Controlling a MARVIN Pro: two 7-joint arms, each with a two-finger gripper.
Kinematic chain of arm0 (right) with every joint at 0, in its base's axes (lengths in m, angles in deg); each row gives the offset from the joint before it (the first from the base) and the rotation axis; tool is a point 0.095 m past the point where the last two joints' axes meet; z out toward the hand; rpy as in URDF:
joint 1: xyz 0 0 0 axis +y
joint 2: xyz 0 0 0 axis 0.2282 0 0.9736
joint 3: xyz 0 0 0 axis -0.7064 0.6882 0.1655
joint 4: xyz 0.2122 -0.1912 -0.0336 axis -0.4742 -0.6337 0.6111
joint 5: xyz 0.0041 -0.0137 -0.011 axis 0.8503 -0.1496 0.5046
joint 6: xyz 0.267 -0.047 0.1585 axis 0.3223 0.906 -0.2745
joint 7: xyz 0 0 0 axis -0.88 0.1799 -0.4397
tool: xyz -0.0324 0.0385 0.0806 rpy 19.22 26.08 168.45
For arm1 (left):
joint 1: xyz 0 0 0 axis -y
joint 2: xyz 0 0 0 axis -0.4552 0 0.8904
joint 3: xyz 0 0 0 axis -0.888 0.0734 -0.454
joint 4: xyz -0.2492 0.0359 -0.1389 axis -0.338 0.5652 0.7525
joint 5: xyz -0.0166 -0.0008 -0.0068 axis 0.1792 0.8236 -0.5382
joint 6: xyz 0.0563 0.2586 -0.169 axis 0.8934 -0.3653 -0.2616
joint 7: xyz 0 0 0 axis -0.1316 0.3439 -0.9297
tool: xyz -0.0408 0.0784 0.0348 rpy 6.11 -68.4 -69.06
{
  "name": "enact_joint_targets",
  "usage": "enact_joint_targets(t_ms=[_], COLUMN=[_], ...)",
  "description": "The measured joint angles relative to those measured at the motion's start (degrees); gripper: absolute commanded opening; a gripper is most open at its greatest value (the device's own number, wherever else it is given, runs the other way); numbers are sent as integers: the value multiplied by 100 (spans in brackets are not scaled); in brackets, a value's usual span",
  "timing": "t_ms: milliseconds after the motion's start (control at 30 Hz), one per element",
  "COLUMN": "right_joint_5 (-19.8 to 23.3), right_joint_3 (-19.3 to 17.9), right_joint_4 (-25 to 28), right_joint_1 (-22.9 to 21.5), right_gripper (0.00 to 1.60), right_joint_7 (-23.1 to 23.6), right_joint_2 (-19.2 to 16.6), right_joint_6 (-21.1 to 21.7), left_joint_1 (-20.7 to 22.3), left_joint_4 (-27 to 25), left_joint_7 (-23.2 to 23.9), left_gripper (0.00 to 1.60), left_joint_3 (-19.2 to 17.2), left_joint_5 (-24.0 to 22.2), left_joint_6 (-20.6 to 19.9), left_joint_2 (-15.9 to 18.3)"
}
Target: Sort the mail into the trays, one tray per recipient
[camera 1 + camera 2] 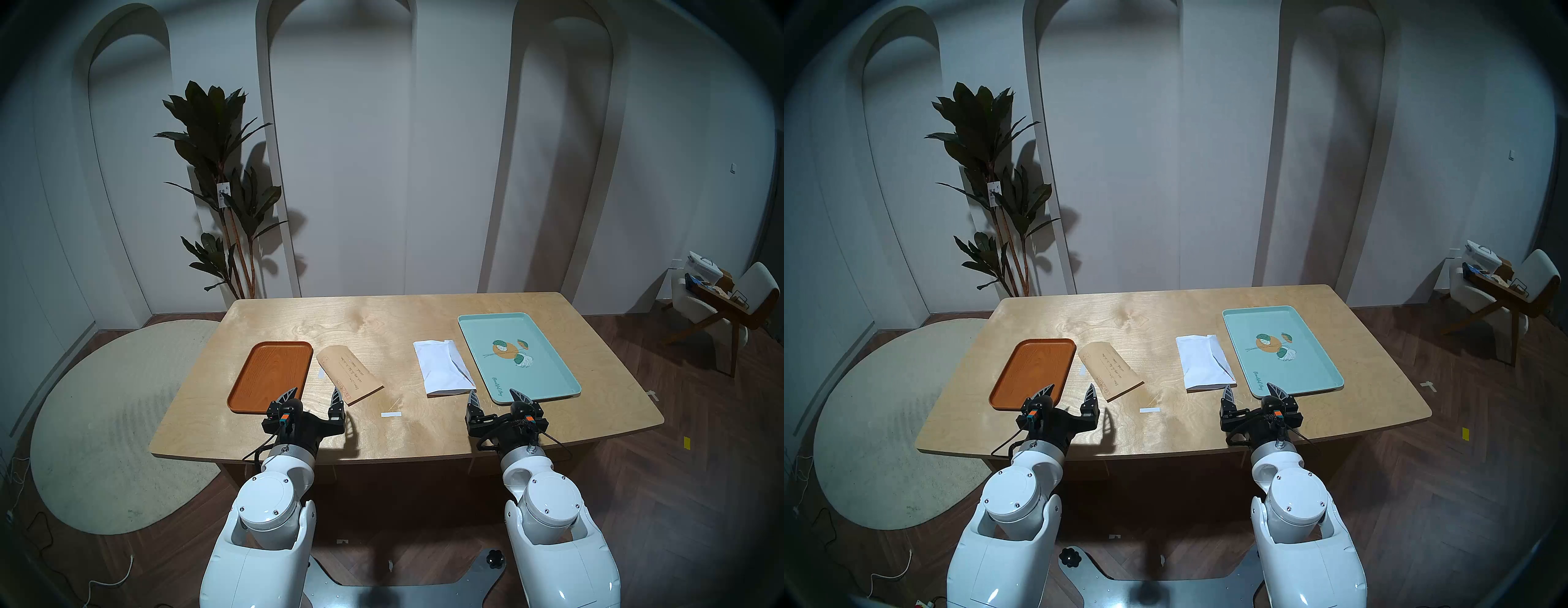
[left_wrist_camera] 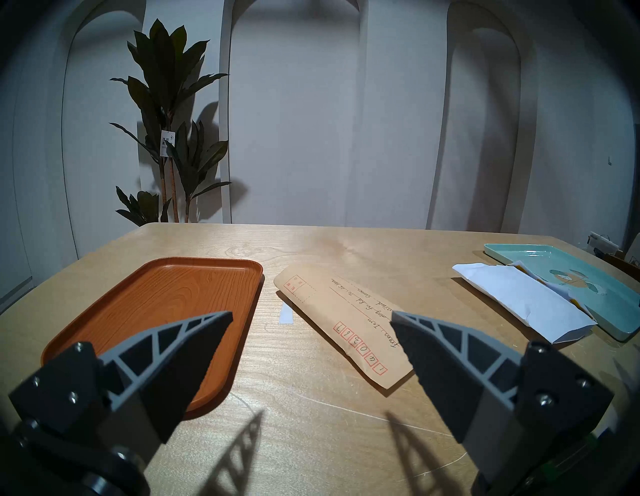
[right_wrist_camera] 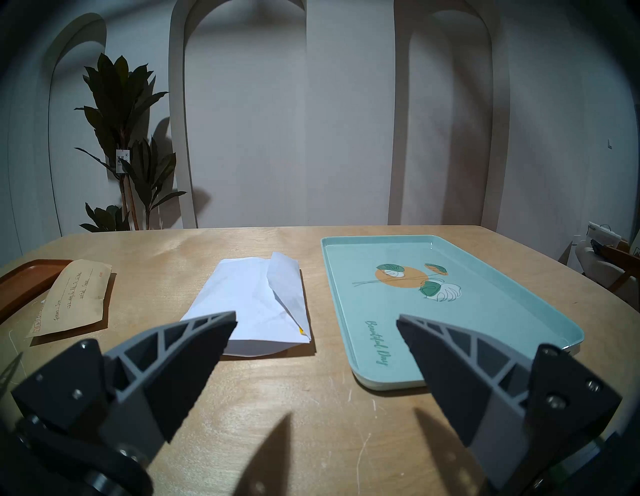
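We hold both the left gripper (image 1: 313, 397) and right gripper (image 1: 497, 398) spread, empty. Kraft envelope (image 1: 348, 374) lies beside the wood tray (image 1: 271, 373), white envelope (image 1: 443, 368) beside the mint tray (image 1: 516, 354). Risk: flat paper sliding under fingertips (loose flap may snag).

I'm looking into a staged living-room set: white arched wall panels (image 1: 339, 127), a tall dark-leaved potted plant (image 1: 216, 170) with its tag on, a cream oval rug (image 1: 106, 424), dark herringbone wood floor (image 1: 700, 424).
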Motion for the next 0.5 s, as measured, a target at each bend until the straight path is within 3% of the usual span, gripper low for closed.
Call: enact_joint_targets(t_ms=[500], right_joint_5=[0], right_joint_3=[0], right_joint_4=[-3], right_joint_1=[1], right_gripper=[160], right_joint_7=[3], right_joint_2=[0], right_joint_6=[1], left_joint_1=[-14], left_joint_4=[-10], left_joint_7=[50], left_gripper=[160], left_joint_3=[20], left_joint_5=[-11], left_joint_6=[13], left_joint_2=[39])
